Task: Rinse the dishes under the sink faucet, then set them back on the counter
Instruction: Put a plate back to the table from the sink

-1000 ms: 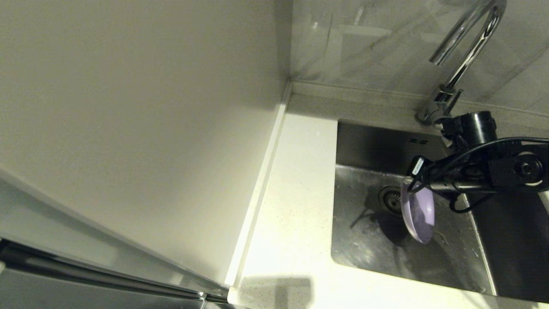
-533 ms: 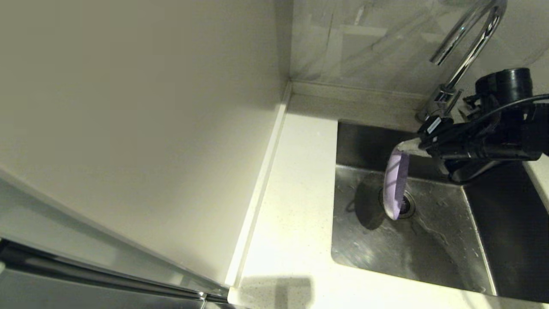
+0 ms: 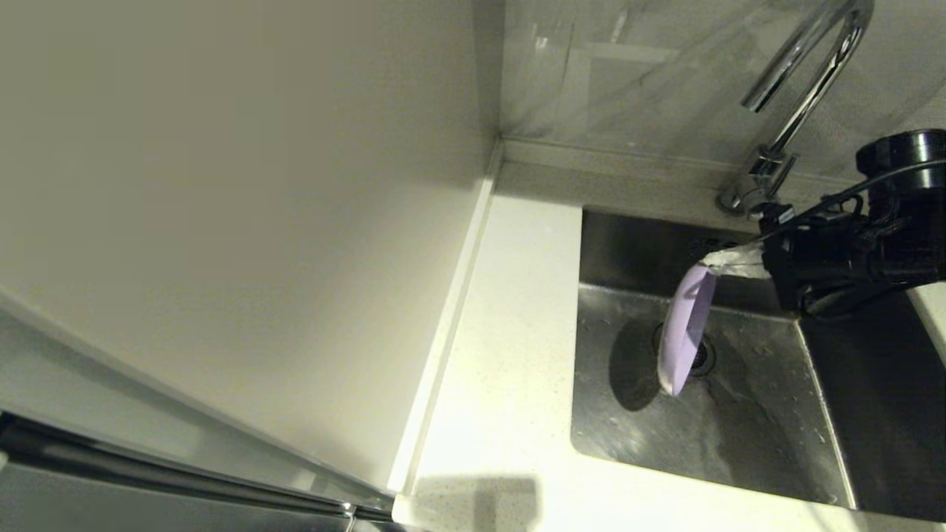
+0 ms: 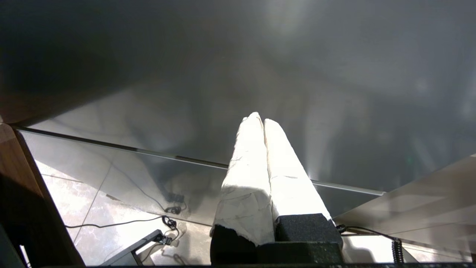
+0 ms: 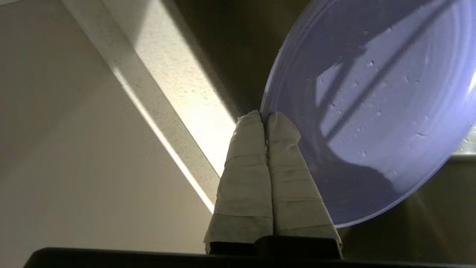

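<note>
My right gripper (image 3: 711, 260) (image 5: 264, 115) is shut on the rim of the lavender plate (image 3: 681, 332) (image 5: 375, 108). The plate hangs on edge over the steel sink (image 3: 746, 436), just above the round drain strainer (image 3: 701, 356), and water drops sit on its face. The chrome gooseneck faucet (image 3: 802, 81) rises behind the sink's back edge, with no water running from it. The white speckled counter (image 3: 510, 355) lies left of the basin. Both small bowls are out of view. My left gripper (image 4: 260, 121) is shut on nothing, parked away from the sink and absent from the head view.
A plain cream wall panel (image 3: 222, 222) stands along the counter's left side. A marbled backsplash (image 3: 635, 74) rises behind the raised back edge. The left wrist view shows a grey panel and floor cables (image 4: 167, 219).
My right arm has lifted and swung back toward the faucet, carrying the plate left and turning it from nearly face-on to edge-on over the drain.
</note>
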You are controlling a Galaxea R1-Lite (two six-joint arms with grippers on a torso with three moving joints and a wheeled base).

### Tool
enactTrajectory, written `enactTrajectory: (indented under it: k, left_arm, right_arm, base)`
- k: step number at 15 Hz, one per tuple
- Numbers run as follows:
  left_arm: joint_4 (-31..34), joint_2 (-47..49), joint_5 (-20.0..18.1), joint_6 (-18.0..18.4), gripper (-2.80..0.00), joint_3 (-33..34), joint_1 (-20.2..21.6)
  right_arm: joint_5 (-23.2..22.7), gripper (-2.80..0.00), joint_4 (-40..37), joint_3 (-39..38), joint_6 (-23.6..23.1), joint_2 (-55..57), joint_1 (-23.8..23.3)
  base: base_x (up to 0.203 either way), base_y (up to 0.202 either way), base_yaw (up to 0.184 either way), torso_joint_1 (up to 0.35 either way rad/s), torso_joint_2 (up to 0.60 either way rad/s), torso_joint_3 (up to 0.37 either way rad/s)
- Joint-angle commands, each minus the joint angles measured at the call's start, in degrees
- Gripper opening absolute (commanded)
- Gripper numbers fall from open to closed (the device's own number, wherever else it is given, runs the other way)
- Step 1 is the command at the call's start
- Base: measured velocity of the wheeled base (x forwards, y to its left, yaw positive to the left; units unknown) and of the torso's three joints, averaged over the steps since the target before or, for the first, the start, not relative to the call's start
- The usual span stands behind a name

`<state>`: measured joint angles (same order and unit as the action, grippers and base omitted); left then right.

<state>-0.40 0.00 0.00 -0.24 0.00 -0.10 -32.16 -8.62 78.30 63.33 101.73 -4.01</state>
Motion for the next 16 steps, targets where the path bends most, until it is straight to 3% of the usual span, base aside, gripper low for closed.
enactTrajectory:
  k: [1,5,8,10,13,16]
  left_arm:
    - [0.0,0.0,0.0,0.0,-2.80,0.1,0.0]
    - [0.0,0.0,0.0,0.0,-2.80,0.2,0.0]
    - [0.0,0.0,0.0,0.0,-2.80,0.2,0.0]
    - [0.0,0.0,0.0,0.0,-2.80,0.2,0.0]
    - [0.1,0.0,0.0,0.0,-2.80,0.2,0.0]
    - [0.0,0.0,0.0,0.0,-2.80,0.2,0.0]
  right_arm:
    - [-0.5,-2.80,-0.4,4.3,0.4,0.1,-0.2]
    - [-2.4,-2.80,-8.2,20.1,0.8,-1.0,-0.7]
    - [-2.6,-2.80,-9.6,14.3,-0.7,-1.4,-0.9]
    - [-2.5,-2.80,-10.2,7.2,-4.8,-4.0,-1.5]
    - [-0.7,-2.80,-15.8,10.3,-13.9,-7.7,-3.0]
    - [10.5,-2.80,-25.0,16.2,-24.0,-11.3,-2.9]
  base:
    - [0.000,0.000,0.000,0.000,0.00,0.000]
    - [0.000,0.000,0.000,0.000,0.00,0.000]
    - [0.000,0.000,0.000,0.000,0.00,0.000]
    - [0.000,0.000,0.000,0.000,0.00,0.000]
    - [0.000,0.000,0.000,0.000,0.00,0.000]
    - [0.000,0.000,0.000,0.000,0.00,0.000]
